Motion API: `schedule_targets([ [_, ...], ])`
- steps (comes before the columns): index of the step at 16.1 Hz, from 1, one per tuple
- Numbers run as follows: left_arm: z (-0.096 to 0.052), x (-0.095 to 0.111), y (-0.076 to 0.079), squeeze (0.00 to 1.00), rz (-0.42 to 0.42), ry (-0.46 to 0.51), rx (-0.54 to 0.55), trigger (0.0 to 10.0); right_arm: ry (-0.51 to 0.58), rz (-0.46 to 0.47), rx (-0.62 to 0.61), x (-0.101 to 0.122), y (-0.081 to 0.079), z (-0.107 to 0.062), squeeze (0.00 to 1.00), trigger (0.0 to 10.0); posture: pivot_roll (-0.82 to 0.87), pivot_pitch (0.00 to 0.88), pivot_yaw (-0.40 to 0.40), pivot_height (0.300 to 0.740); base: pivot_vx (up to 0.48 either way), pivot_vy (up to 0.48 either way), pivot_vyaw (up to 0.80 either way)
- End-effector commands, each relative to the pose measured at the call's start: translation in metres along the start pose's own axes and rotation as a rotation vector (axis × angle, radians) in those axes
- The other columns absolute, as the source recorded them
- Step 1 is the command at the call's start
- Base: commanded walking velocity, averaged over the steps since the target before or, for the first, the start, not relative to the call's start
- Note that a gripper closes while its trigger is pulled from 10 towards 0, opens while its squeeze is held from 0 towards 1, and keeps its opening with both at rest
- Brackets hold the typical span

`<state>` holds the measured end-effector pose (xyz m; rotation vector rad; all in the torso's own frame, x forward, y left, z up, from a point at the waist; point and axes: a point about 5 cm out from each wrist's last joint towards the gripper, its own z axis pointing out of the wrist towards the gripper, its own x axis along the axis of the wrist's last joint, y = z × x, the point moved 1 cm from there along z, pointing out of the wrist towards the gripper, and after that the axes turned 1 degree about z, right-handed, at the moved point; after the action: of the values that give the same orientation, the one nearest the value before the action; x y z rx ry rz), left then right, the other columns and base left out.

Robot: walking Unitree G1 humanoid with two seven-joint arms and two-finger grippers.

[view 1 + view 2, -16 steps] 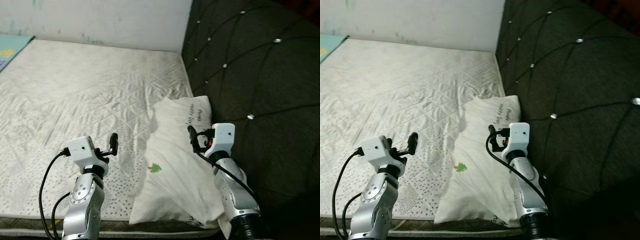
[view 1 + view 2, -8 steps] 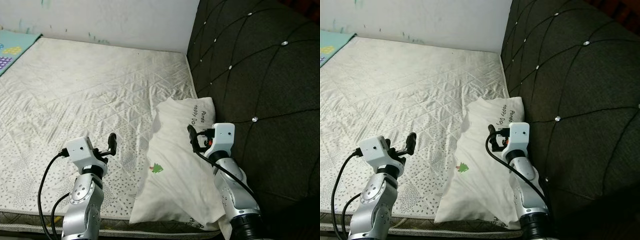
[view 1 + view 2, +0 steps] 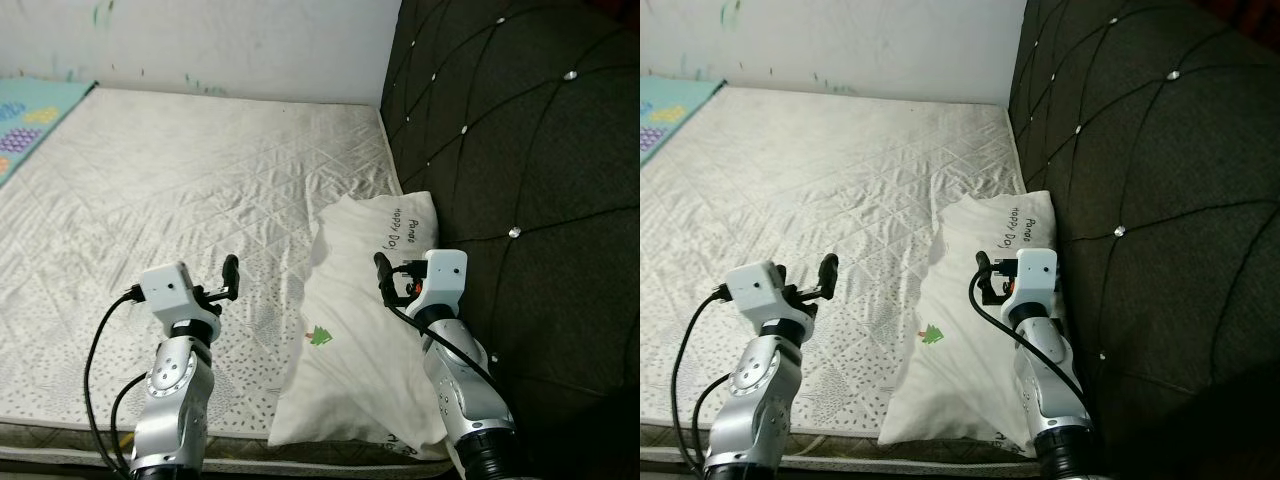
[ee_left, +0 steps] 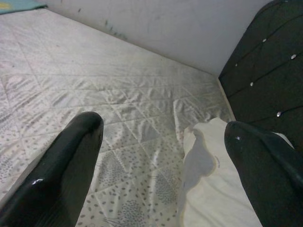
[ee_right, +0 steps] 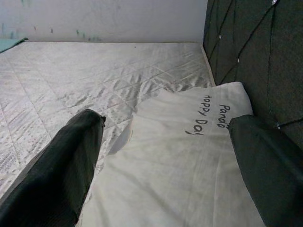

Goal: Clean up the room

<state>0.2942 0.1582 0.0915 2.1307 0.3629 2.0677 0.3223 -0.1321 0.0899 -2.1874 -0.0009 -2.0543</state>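
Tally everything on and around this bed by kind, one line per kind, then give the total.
White rectangular pillow with black lettering and a small green tree print: 1
White quilted mattress: 1
Black tufted headboard with silver studs: 1
Teal patterned play mat at the far edge: 1
Robot claws, left claw and right claw, both open and holding nothing: 2
Total: 6
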Motion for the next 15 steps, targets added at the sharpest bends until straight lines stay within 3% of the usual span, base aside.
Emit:
schedule_targets([
  [1,0.003,-0.002,0.001,0.00,0.007,-0.004,-0.010,10.0,0.016,-0.006,-0.008,0.004,0.002,0.004,0.00,10.0,-0.06,0.000,0.019,0.740,0.000,0.000,0.00],
  [5,0.019,0.002,0.008,0.00,0.026,0.005,-0.052,10.0,0.061,0.003,-0.038,0.015,0.004,0.017,0.00,10.0,-0.07,0.000,0.067,0.740,0.000,0.000,0.00],
  [11,0.050,0.026,0.011,0.00,0.063,0.068,-0.095,10.0,0.119,0.032,-0.062,0.028,-0.001,0.035,0.00,10.0,-0.09,0.000,0.110,0.740,0.000,0.000,0.00],
  [15,0.053,0.031,-0.007,0.00,0.049,0.099,-0.015,10.0,0.149,0.034,-0.015,0.040,-0.011,0.042,0.00,10.0,-0.08,0.000,0.077,0.740,0.000,0.000,0.00],
])
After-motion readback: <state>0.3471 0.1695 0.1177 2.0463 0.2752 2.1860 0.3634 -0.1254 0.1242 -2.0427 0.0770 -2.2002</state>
